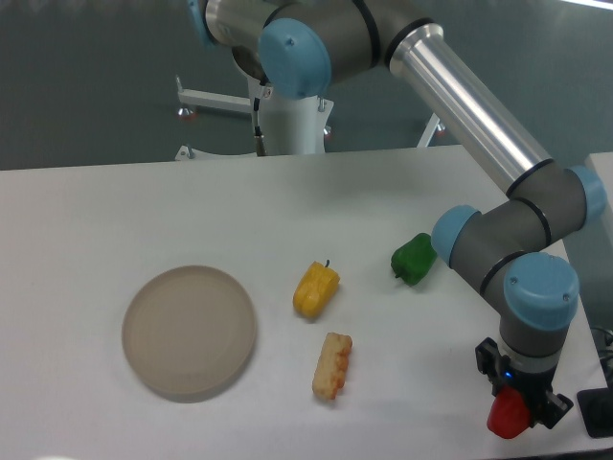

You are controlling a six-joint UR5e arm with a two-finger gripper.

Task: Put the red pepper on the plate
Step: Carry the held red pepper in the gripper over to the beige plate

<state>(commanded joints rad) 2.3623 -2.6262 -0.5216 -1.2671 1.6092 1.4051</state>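
Note:
The red pepper (508, 414) is small and glossy, at the table's front right corner. My gripper (522, 407) comes down on it from above and its black fingers sit on either side of the pepper, shut on it. Whether the pepper rests on the table or hangs just above it I cannot tell. The plate (189, 332), round and beige-tan, lies flat on the table at the left, far from the gripper, with nothing on it.
A yellow pepper (315, 289) lies near the table's middle, right of the plate. A pale orange corn-like piece (332, 365) lies just below it. A green pepper (414, 259) sits beside the arm's elbow. The table's right edge is close to the gripper.

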